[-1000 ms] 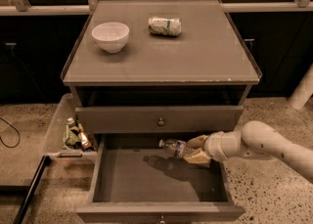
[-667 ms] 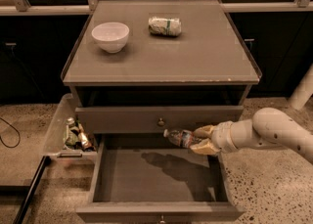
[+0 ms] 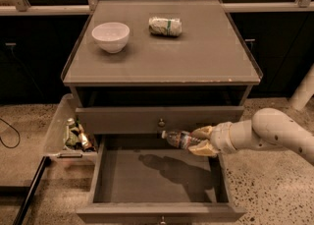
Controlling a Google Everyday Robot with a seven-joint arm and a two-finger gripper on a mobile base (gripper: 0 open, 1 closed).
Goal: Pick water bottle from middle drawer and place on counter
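- While I watch through the one camera, my gripper [image 3: 200,139] hangs above the back right part of the open middle drawer [image 3: 159,177], close in front of the shut drawer above it.
- Its tan jaws are clamped on the water bottle [image 3: 179,139], which lies roughly level in the air with its white cap pointing left, clear of the drawer floor.
- I see the bottle as small, clear plastic with a coloured label band; its shadow falls on the drawer floor just below.
- My arm [image 3: 265,133] is smooth, rounded and cream white, and it reaches in from the right side.
- I read the drawer as a wide grey-brown wooden box with a flat floor, low walls and a plain front panel with a small round knob at the lower edge of view.
- Above it, the counter [image 3: 196,57] is a broad, nearly square, glossy grey-brown top with thin raised side rims and a worn pale front edge.
- On the counter, a round white bowl [image 3: 111,36] sits at the back left, and a crumpled white-and-green packet [image 3: 165,26] lies at the back centre, well apart from the bowl.
- Most of the counter's front and right is smooth open surface.
- Left of the cabinet, a pale translucent bin [image 3: 61,130] holds small dark bottles [image 3: 76,135] with coloured labels.
- Speckled stone floor [image 3: 274,189] surrounds the cabinet.
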